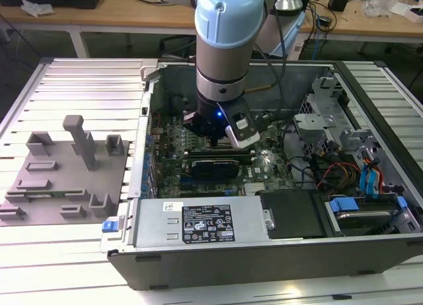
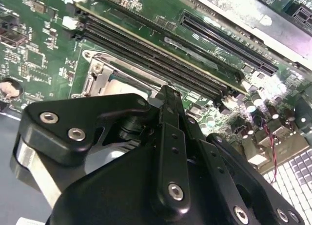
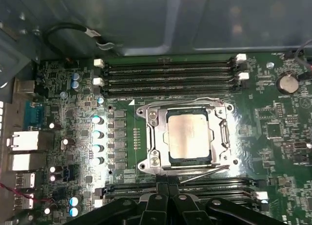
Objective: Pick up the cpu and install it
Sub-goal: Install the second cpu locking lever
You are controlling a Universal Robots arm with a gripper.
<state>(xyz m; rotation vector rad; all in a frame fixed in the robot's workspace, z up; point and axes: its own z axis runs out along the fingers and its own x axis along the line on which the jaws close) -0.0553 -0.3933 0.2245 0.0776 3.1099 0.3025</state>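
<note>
In the first wrist view the cpu (image 3: 189, 137), a flat square chip with a silver top, lies inside the metal socket frame (image 3: 151, 137) on the green motherboard (image 3: 273, 122). My gripper (image 3: 168, 188) hovers just beside the socket's near edge with its two fingertips together and nothing between them. The second wrist view has the black gripper (image 2: 168, 96) above the board, with part of the socket frame (image 2: 100, 79) showing past it. In the exterior view the gripper (image 1: 213, 143) reaches down into the open computer case (image 1: 264, 259) over the motherboard.
A grey fixture plate (image 1: 59, 179) with blocks and posts lies at the exterior view's left, outside the case. A power supply (image 1: 198, 222), an expansion card (image 1: 215, 166), cables and drive bays (image 1: 357, 179) crowd the case. Memory slots (image 3: 165, 74) flank the socket.
</note>
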